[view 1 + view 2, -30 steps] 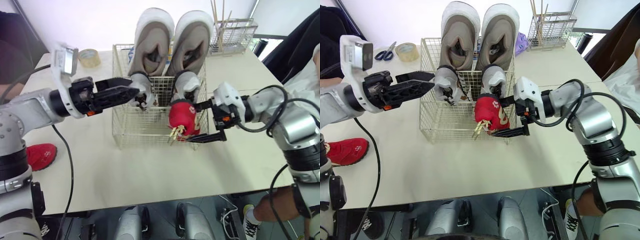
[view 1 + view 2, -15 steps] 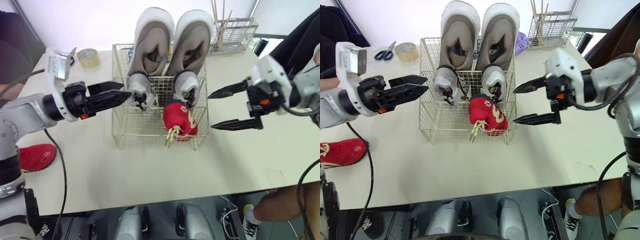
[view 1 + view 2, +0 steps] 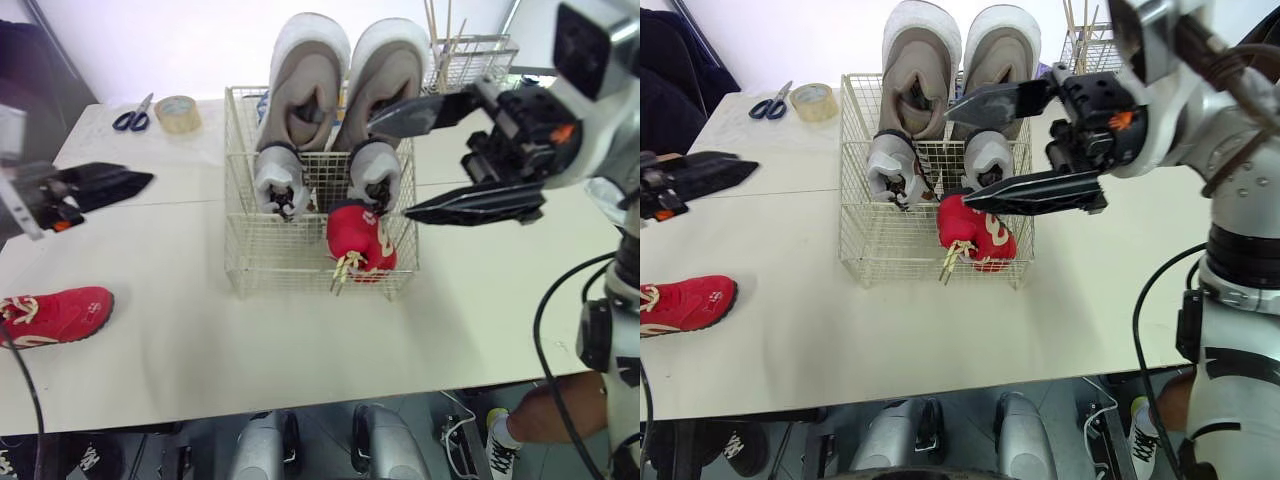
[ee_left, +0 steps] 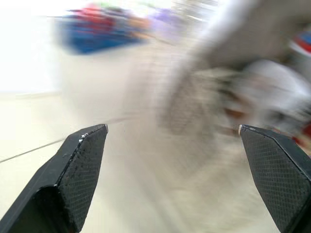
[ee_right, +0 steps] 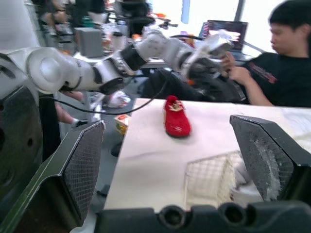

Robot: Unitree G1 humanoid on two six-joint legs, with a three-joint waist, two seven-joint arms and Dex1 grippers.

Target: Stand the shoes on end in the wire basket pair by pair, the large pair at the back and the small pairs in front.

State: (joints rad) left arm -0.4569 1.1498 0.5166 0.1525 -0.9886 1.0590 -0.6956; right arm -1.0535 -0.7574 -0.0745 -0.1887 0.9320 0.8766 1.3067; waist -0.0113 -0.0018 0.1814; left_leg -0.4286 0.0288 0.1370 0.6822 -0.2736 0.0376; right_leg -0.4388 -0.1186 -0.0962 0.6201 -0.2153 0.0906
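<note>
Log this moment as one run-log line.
wire basket: large grey pair back, small grey pair middle, red shoe front | second red shoe: on table | left claw: open, empty | right claw: open, empty, raised by basket

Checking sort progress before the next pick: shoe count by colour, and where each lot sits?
Large beige shoes: 2, on end at the back of the wire basket
Small grey shoes: 2, in the basket, in front of the beige pair
Small red shoes: 2, one at the basket's front, one on the table
Total: 6
</note>
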